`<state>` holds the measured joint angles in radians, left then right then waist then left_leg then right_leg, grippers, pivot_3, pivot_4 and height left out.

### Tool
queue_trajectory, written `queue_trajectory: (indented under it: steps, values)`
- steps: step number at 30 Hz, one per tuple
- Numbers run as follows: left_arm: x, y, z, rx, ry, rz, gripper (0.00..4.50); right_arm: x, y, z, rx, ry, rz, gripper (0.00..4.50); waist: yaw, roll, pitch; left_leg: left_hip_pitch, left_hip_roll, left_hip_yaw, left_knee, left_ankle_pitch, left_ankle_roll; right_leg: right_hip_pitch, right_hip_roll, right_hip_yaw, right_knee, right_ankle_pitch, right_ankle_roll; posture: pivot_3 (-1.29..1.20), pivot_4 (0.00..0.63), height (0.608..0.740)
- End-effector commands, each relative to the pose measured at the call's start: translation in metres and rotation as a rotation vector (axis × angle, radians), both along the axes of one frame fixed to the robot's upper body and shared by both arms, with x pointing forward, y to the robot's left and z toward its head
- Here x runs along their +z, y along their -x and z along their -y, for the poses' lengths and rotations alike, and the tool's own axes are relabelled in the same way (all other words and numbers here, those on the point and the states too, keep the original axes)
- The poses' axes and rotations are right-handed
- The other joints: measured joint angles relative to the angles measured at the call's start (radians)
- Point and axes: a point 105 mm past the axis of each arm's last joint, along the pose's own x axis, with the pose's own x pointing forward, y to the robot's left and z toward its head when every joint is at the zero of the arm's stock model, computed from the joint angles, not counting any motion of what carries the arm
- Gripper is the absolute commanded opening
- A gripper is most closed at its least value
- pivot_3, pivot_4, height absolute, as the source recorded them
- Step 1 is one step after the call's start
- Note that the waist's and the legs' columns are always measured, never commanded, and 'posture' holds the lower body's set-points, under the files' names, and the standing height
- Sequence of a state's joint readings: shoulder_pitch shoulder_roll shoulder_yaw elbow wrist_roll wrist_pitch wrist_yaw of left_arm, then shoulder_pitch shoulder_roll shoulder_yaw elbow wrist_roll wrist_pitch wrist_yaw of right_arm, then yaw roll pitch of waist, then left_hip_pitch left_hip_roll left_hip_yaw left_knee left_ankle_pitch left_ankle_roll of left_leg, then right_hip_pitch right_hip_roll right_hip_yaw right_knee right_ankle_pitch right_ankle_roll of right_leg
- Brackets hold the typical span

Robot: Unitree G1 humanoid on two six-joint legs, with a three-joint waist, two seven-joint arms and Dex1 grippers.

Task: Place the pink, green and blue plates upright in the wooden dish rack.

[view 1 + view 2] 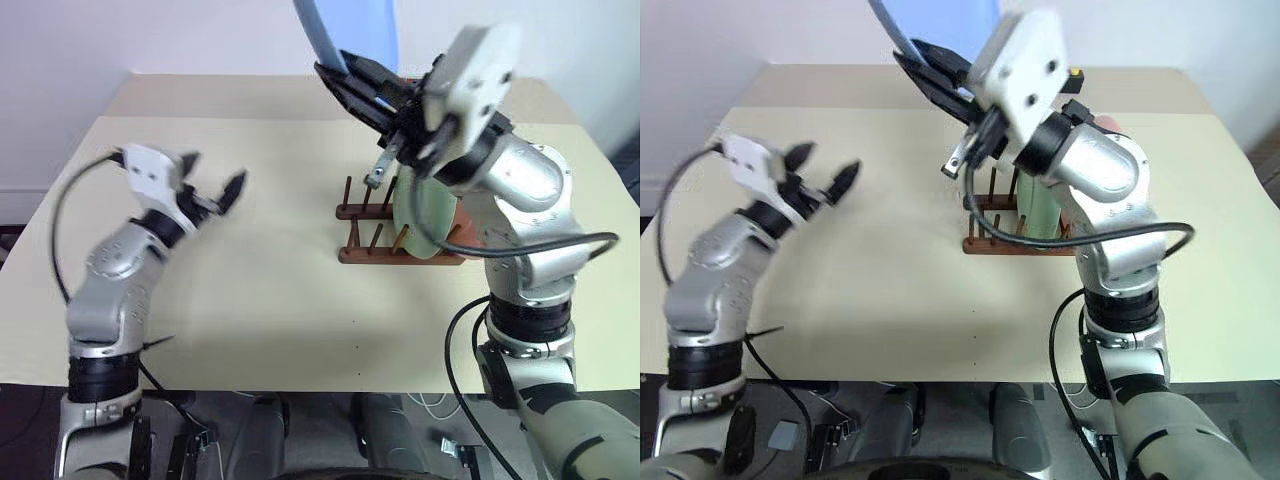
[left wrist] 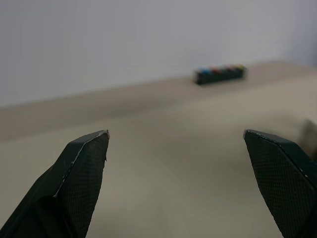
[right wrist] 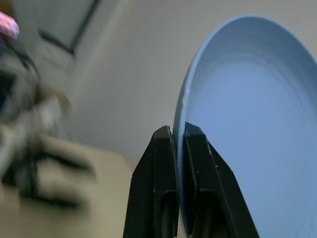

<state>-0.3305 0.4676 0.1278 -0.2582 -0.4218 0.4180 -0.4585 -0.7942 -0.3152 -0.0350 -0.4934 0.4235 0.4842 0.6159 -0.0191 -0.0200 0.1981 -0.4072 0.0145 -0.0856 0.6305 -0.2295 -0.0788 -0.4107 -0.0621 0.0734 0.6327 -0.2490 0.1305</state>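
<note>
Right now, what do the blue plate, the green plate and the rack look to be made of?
Blue plate: probably plastic or melamine; an even matte surface, thin rim, no glaze shine.
Green plate: seemingly the same matte material, though partly hidden by the arm.
Rack: wood, dark reddish-brown, with turned upright pegs on two rails; any varnish is unclear.

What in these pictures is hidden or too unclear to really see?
- Blue plate: its top is cut off by the upper edge in both eye views.
- Pink plate: mostly hidden behind the green plate and the right arm.
- Wooden dish rack: its right end is covered by the same arm.
- Small black box in the left wrist view: too blurred to make out details.
</note>
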Motion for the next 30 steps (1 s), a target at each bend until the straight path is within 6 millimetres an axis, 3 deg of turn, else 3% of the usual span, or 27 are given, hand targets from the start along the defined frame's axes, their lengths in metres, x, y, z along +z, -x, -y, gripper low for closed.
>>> queue_trajectory:
  steps: [1,5,9,30]
  values:
    - [0.003,0.013,0.018,-0.105,-0.081,0.069,4.46,0.006,0.018,0.008,0.093,-0.09,-0.095,0.0,0.0,0.0,0.0,0.0,0.0,0.0,0.0,0.0,0.0,0.0,0.0,0.0,0.0,0.0,0.0,0.0,0.15,0.73]
    - [-0.012,0.036,0.044,-0.323,-0.107,0.014,4.46,-0.01,0.015,0.016,0.208,-0.299,-0.394,0.0,-0.002,0.001,0.0,0.0,0.001,0.0,-0.001,0.0,0.0,0.0,0.001,0.0,0.0,0.0,-0.001,0.0,0.15,0.73]
    - [-0.02,0.044,0.048,-0.389,-0.134,-0.027,4.46,-0.017,0.017,0.019,0.252,-0.381,-0.54,0.0,-0.002,0.002,0.0,0.0,0.001,0.001,-0.001,0.0,0.0,0.0,0.001,0.001,0.0,0.0,-0.001,0.0,0.15,0.73]
    - [-0.027,0.05,0.055,-0.421,-0.146,-0.049,4.46,-0.045,-0.013,0.038,0.135,-0.542,-0.903,0.0,-0.002,0.002,0.0,0.0,0.001,0.001,0.0,0.0,0.001,-0.001,0.001,0.001,0.0,-0.002,-0.004,0.0,0.15,0.73]
